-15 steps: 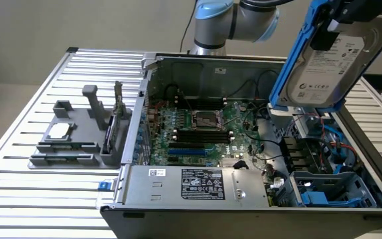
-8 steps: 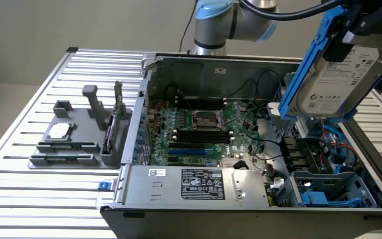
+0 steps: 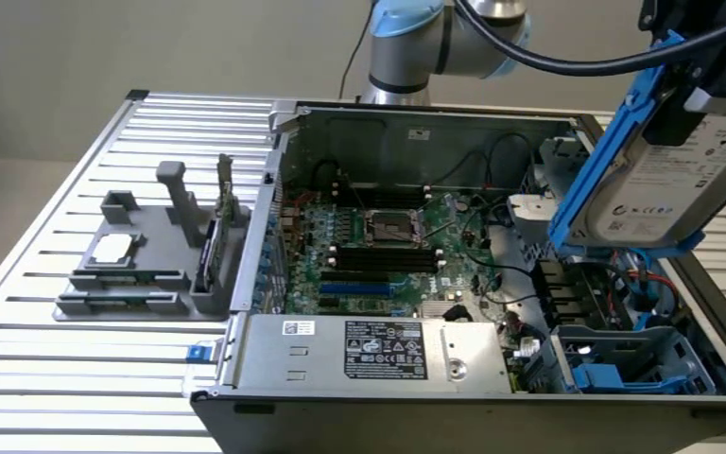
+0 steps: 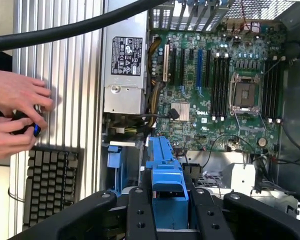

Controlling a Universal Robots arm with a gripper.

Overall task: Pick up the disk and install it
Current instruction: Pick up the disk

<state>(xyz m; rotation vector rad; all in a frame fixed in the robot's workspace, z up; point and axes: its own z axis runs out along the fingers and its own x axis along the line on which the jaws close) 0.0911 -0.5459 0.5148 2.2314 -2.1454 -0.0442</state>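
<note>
The disk hangs tilted in the air over the open computer case, at the exterior view's right. It is a silver-grey drive with a white label, clipped in a blue frame. My gripper is shut on its upper end. In the wrist view the blue frame sticks out between my two black fingers, and my gripper looks down on the motherboard from well above it.
A silver power-supply box lies along the case's near edge. Blue drive bays sit in the case's near corner at the exterior view's right. A grey fixture holds a small chip. A person's hands are beside a keyboard.
</note>
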